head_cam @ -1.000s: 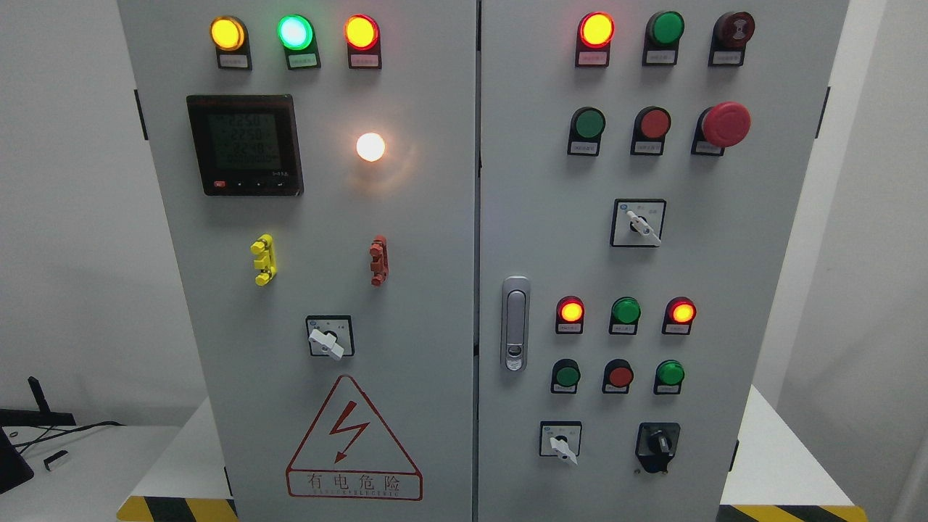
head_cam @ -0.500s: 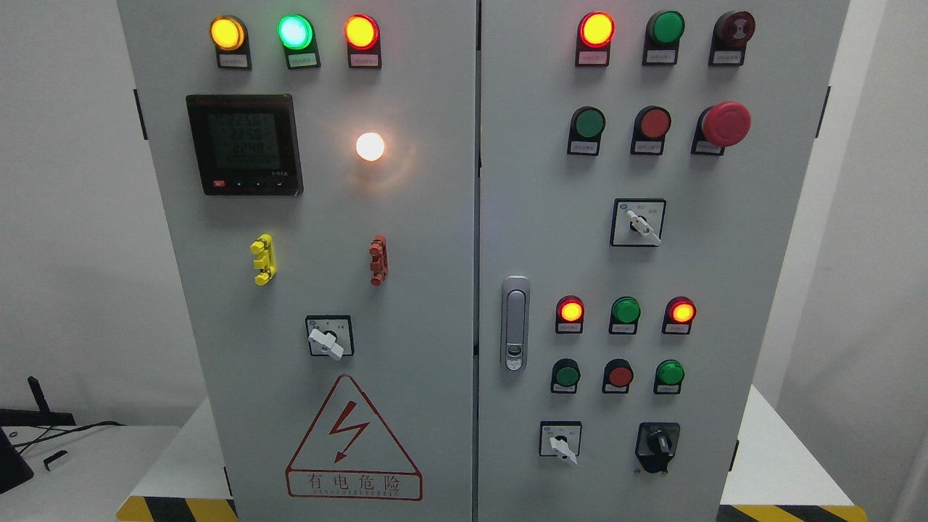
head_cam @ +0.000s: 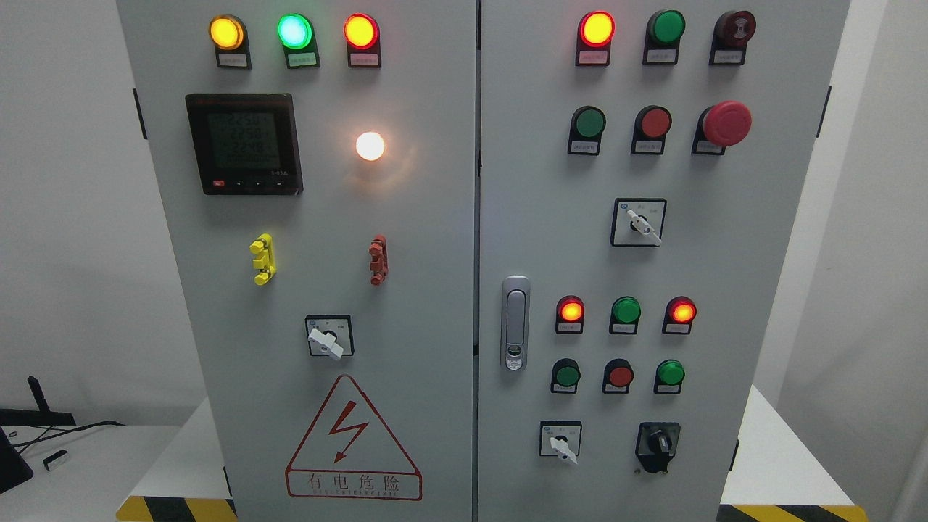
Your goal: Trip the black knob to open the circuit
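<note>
A grey two-door electrical cabinet (head_cam: pixel 435 217) fills the head view. The black knob (head_cam: pixel 658 442) sits on a black plate at the lower right of the right door, its handle pointing roughly up. No robot hand or arm shows anywhere in the frame. To the knob's left is a white-handled selector switch (head_cam: pixel 560 441). Above it runs a row of green, red and green buttons (head_cam: pixel 620 376), and above those several indicator lamps, two of them lit red (head_cam: pixel 571 310).
A silver door latch (head_cam: pixel 515 323) sits by the centre seam. A red mushroom stop button (head_cam: pixel 726 124) sticks out at upper right. The left door carries a meter (head_cam: pixel 243 143), lit lamps and a warning triangle (head_cam: pixel 353 442). The cabinet stands on a white platform (head_cam: pixel 776 464) with striped edges.
</note>
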Tool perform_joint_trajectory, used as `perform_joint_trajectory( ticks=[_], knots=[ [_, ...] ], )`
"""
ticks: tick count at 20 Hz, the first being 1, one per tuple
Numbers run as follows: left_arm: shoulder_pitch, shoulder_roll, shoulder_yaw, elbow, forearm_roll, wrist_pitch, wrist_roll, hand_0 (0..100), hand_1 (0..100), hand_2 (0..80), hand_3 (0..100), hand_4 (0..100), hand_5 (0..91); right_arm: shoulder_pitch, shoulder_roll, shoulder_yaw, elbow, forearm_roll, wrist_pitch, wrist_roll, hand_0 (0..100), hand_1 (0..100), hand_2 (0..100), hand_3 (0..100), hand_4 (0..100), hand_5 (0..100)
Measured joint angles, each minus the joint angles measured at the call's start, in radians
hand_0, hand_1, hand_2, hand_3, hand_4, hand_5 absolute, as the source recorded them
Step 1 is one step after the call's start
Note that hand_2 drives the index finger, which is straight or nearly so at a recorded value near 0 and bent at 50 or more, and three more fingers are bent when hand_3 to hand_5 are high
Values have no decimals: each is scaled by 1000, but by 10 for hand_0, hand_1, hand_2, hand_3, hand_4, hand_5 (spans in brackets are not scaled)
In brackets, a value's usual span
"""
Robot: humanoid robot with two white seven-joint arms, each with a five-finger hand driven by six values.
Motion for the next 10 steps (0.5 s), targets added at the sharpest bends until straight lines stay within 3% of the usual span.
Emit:
perform_joint_trajectory(
  ticks=[10],
  knots=[
    [0, 0, 0, 0, 0, 0, 0, 120, 389, 0, 0, 0, 0, -183, -19, -36, -22, 2, 86, -10, 240, 588, 592, 1000, 1000, 929]
  ],
)
